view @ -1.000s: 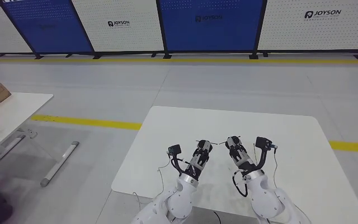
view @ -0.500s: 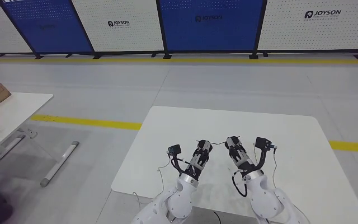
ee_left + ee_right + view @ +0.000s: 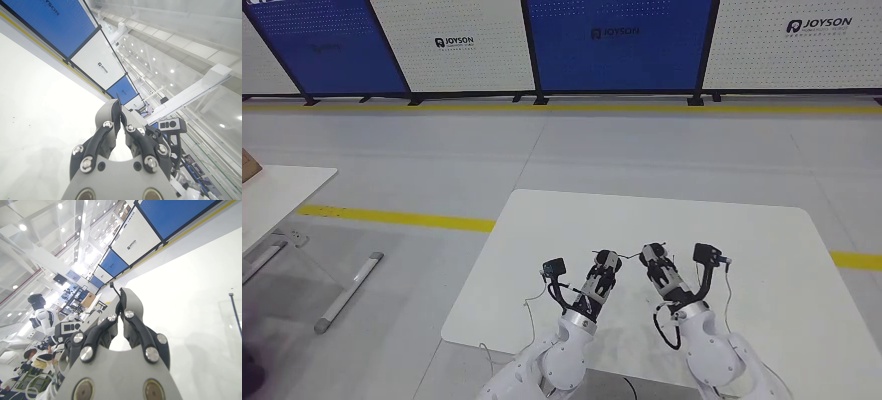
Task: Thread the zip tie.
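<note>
The zip tie point(image 3: 628, 257) is a thin black strip held in the air between my two grippers, above the front middle of the white table point(image 3: 742, 225). My left gripper point(image 3: 608, 261) is shut on one end, and a short pointed tip point(image 3: 118, 97) pokes out past its fingertips point(image 3: 115, 108). My right gripper point(image 3: 650, 255) is shut on the other end. There the small square head point(image 3: 111, 284) sticks out beyond the closed pads point(image 3: 123, 296). The two grippers point toward each other, a small gap apart.
A thin dark cable point(image 3: 235, 309) hangs beside the right arm. The table's front edge point(image 3: 457, 335) lies just under the arms. Another white table point(image 3: 277, 195) and a metal tube point(image 3: 347, 292) on the floor lie off to the left.
My right gripper has shifted slightly toward the left gripper, narrowing the gap. The left arm has kept still.
</note>
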`<action>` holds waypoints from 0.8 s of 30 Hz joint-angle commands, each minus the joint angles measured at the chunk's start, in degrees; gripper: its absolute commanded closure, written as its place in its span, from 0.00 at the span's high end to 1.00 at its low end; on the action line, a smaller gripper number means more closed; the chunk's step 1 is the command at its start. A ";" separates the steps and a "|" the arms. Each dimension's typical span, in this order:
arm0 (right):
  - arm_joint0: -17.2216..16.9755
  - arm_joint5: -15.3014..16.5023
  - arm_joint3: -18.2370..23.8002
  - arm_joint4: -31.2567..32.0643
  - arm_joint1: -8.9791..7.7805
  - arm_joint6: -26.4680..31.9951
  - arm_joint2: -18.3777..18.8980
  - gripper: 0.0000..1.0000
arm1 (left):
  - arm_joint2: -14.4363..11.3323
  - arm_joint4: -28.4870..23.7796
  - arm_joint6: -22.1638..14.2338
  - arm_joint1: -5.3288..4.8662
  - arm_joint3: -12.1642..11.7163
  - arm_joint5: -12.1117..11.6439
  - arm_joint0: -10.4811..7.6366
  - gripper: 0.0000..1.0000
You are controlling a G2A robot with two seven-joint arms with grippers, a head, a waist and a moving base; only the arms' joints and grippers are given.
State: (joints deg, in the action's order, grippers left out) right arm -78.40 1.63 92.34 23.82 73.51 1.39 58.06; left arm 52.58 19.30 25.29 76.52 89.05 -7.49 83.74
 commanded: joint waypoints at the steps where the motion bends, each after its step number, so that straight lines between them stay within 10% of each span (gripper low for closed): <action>1: 0.01 0.14 -0.03 -0.08 0.11 -0.19 -0.01 0.00 | 0.00 0.00 0.00 0.00 0.00 0.00 0.00 0.00; 24: 0.18 3.19 -2.62 -1.21 1.56 -1.65 -0.71 0.00 | 0.00 0.00 0.00 0.00 0.00 0.00 0.00 0.00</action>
State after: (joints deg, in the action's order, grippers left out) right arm -78.16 4.43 89.97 22.53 75.01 0.35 57.34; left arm 52.58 19.30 25.29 76.52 89.05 -7.49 83.74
